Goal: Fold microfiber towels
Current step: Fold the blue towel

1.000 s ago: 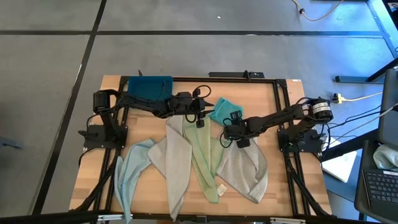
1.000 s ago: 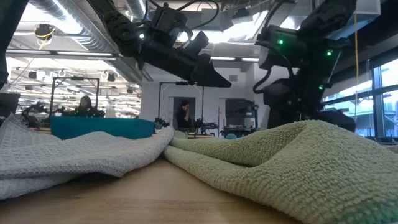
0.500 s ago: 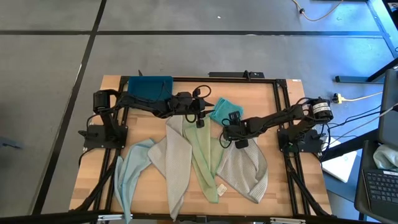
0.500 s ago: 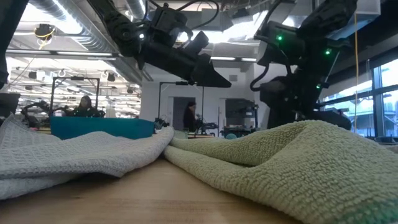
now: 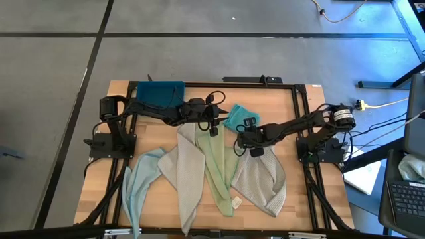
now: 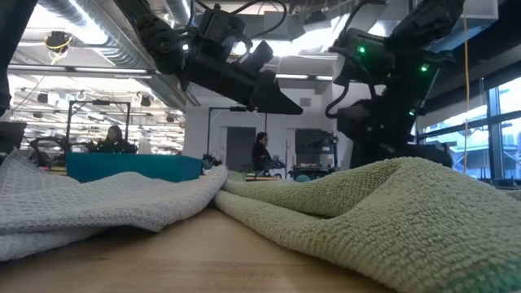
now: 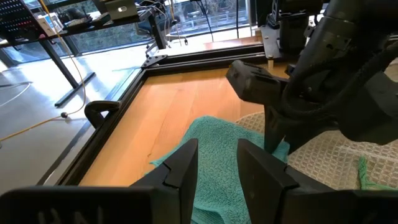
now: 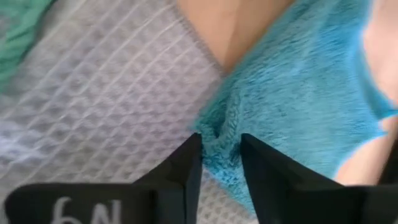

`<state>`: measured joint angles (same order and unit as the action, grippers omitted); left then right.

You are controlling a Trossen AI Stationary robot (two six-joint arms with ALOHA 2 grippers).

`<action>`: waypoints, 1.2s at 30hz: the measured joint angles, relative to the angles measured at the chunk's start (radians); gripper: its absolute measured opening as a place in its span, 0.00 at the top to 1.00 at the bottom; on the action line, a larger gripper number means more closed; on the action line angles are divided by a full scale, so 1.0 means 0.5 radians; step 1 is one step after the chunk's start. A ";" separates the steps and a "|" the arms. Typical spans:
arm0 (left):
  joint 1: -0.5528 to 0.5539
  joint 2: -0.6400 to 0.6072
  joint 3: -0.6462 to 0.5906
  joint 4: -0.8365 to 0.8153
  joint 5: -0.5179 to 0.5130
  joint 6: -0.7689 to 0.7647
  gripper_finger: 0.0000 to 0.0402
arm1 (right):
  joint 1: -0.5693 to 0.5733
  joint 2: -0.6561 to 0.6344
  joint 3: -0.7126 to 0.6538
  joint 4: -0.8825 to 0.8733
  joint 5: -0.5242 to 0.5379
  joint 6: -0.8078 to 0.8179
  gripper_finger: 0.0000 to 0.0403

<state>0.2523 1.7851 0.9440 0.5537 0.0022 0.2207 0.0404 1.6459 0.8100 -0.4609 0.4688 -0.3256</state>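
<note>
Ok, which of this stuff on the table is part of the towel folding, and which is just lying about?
Part of the job:
- teal towel, right gripper closing at its edge
- pale green towel
- two grey towels
- pale blue towel

Lying about:
- dark blue tray
- left gripper, hovering, holding nothing

Wooden table (image 5: 299,109), 5 microfiber towels (image 5: 214,169) spread across it, dark blue tray (image 5: 160,92) at back

Pale green towel (image 6: 383,220) cut off at frame edge, distant person (image 6: 261,154) too small to make out
</note>
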 joint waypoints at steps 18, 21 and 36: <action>0.015 0.000 -0.001 -0.205 -0.234 0.110 0.74 | -0.466 -0.081 0.263 0.019 -0.365 0.337 0.83; 0.015 -0.046 -0.002 -0.261 -0.240 0.141 0.74 | -0.712 -0.051 0.264 0.088 -0.683 0.485 0.89; 0.023 -0.257 -0.001 -0.523 -0.298 0.196 0.74 | -0.896 0.319 0.355 0.209 -1.000 0.154 0.99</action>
<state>0.2640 1.6566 0.9436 0.2923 -0.1469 0.3188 -0.4077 1.8055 0.9874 -0.3561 -0.0311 -0.2486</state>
